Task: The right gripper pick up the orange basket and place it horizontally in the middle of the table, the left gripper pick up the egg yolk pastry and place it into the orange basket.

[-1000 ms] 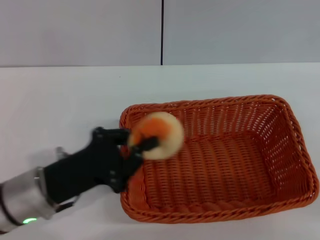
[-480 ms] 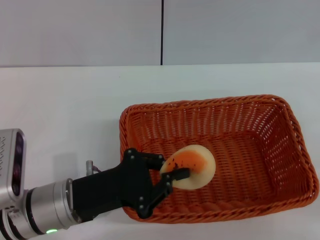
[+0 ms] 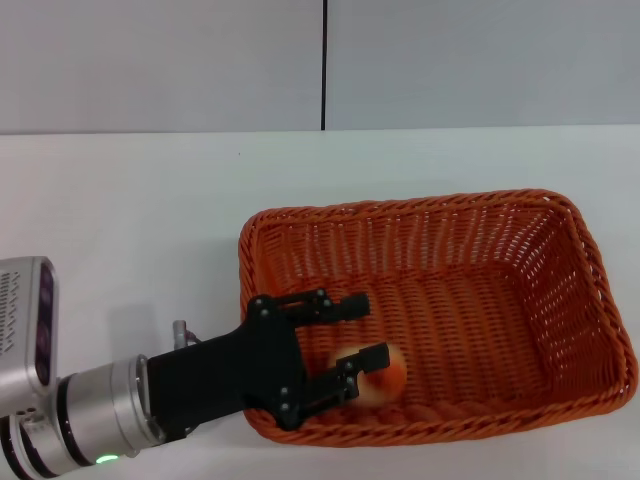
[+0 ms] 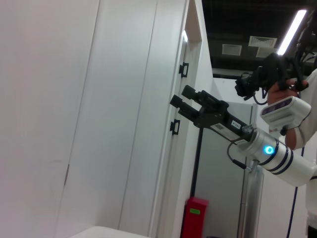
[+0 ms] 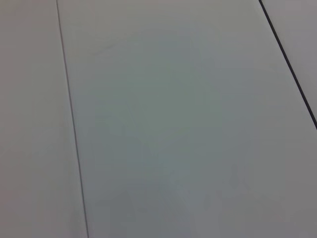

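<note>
Lying in orange basket (image 3: 500, 290), egg yolk pastry (image 3: 382, 372), left claw (image 3: 355, 332) spread

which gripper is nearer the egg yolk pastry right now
Left. The left gripper is open over the near-left corner of the orange basket, its lower finger over the egg yolk pastry lying inside. The right gripper is outside the head view.

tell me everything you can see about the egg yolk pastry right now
The egg yolk pastry is a small rounded bun, pale beige with an orange-red patch. It lies on the woven floor inside the orange basket, close to the basket's near wall and toward its left end. Only part of it shows, because the lower finger of the left gripper crosses in front of it. The gripper's jaws are spread open above it, the upper finger well clear; whether the lower finger touches the pastry cannot be told.
</note>
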`<state>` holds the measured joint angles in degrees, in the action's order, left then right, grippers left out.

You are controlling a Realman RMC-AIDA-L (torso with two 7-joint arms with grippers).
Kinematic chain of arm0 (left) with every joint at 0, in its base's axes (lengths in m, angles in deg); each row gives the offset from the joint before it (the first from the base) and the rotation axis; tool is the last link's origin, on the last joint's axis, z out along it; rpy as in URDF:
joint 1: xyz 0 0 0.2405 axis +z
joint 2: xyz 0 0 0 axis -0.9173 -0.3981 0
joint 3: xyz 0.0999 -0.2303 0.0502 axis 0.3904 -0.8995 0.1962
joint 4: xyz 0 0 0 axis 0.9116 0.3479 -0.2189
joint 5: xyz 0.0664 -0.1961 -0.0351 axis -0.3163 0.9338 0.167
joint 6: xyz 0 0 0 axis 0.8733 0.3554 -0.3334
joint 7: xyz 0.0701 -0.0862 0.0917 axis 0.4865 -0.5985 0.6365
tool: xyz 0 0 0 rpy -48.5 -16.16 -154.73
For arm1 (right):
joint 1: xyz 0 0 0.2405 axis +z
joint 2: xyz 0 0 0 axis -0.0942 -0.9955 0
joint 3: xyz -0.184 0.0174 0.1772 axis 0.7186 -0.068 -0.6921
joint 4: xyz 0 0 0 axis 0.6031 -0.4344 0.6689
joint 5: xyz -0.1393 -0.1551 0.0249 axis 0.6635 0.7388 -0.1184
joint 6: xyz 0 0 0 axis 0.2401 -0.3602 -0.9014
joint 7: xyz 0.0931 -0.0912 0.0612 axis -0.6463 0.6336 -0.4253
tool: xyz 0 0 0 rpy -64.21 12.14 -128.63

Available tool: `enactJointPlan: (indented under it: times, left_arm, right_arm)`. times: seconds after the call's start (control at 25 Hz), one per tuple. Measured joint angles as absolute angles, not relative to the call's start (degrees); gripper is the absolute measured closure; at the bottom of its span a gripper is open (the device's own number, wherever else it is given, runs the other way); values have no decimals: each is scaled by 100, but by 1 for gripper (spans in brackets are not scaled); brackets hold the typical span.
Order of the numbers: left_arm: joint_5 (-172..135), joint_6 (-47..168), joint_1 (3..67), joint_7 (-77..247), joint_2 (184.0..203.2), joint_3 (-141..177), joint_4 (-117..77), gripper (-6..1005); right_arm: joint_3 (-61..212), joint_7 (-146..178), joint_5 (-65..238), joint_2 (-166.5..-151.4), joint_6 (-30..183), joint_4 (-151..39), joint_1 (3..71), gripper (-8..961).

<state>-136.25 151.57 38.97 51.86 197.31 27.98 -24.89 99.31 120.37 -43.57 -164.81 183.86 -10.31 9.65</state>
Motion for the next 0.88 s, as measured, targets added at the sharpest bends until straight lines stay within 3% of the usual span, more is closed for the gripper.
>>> enactJointPlan:
  times: [0.28,0.36,0.44,0.52,0.64,0.76,0.88]
  left_arm:
    - [-13605,15613,4195,4847,19667,2668,-2052,384]
    - [-13606,15728,4272,4750,19667,2597,-1922,363]
    - [-13600,16333,4816,4321,19662,1737,-1150,342]
    - [-13600,16333,4816,4321,19662,1737,-1150,320]
    - [-13586,16623,5430,4087,19594,450,-523,288]
    - [-13586,16623,5430,4087,19594,450,-523,257]
    - [-13587,16621,6058,4028,19475,-834,-442,253]
  right_arm:
    - [9923,12087,-4351,-16472,18382,-1031,929,342]
    - [9887,12109,-4350,-16472,18381,-1032,927,342]
    - [9808,12135,-4349,-16487,18383,-1056,940,342]
    - [9753,12174,-4358,-16495,18382,-1154,970,342]
    - [9589,12217,-4373,-16492,18380,-1406,1061,342]
    - [9432,12348,-4359,-16491,18379,-1646,1125,342]
    - [9398,12496,-4359,-16491,18380,-1748,1132,342]
